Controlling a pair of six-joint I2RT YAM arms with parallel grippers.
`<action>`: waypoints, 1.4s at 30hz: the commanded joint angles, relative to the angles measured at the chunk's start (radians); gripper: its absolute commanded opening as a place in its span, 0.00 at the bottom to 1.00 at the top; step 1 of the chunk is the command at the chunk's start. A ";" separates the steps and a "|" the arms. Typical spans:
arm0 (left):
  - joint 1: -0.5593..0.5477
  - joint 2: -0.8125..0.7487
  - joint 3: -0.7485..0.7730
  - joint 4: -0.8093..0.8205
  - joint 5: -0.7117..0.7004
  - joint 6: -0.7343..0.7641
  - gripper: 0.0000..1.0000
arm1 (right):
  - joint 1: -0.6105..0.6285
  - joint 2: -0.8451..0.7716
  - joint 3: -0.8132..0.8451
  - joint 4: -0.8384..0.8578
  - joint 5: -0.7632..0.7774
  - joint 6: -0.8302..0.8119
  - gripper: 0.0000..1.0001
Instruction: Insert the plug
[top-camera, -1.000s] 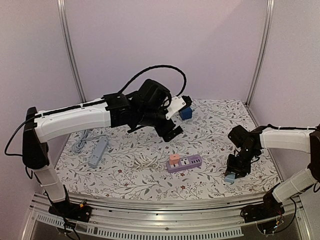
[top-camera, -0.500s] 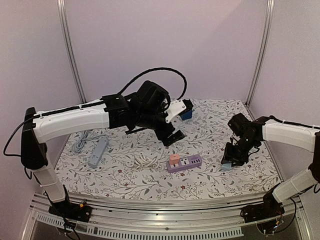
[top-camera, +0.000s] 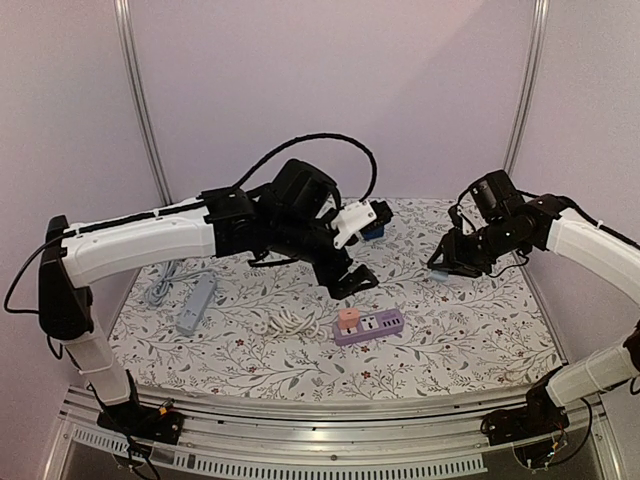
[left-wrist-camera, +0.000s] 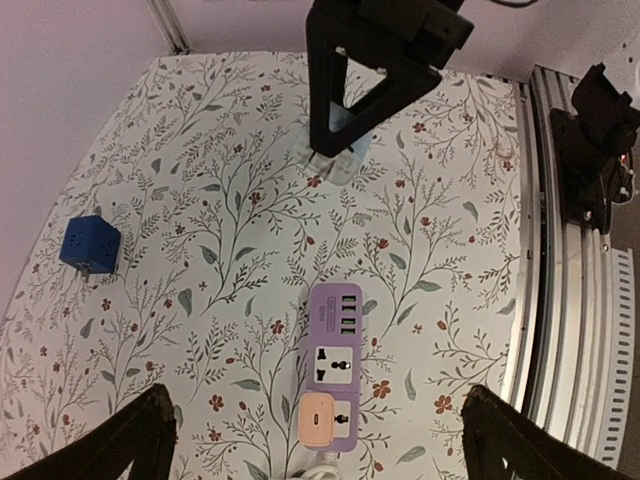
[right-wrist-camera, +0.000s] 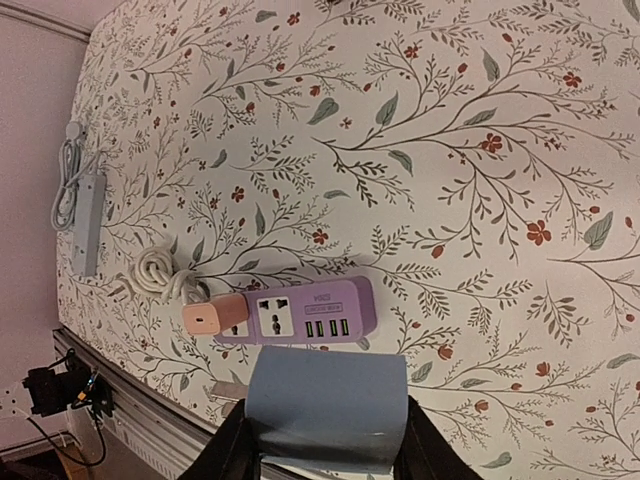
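Note:
A purple power strip lies at the table's front centre, with a pink-orange plug in its left socket. It also shows in the left wrist view and the right wrist view. My right gripper is shut on a light blue plug, held in the air to the right of and behind the strip. My left gripper is open and empty, hovering just behind the strip with its fingers spread wide.
A dark blue cube adapter sits at the back centre. A grey power strip with its cord lies at the left. A coiled white cable lies left of the purple strip. A metal rail runs along the front edge.
My right gripper has lifted the light blue plug off the table at the front right and carried it up and back. My left gripper has shifted slightly right and toward the front.

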 joint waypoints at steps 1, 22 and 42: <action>-0.044 0.055 0.050 0.008 0.025 -0.004 0.99 | -0.004 -0.030 0.044 0.028 -0.093 -0.066 0.24; -0.111 0.269 0.270 0.079 -0.037 0.115 0.89 | 0.027 -0.062 0.060 -0.003 -0.385 -0.132 0.24; -0.122 0.306 0.293 0.065 -0.044 0.173 0.47 | 0.032 -0.047 0.068 -0.015 -0.426 -0.147 0.24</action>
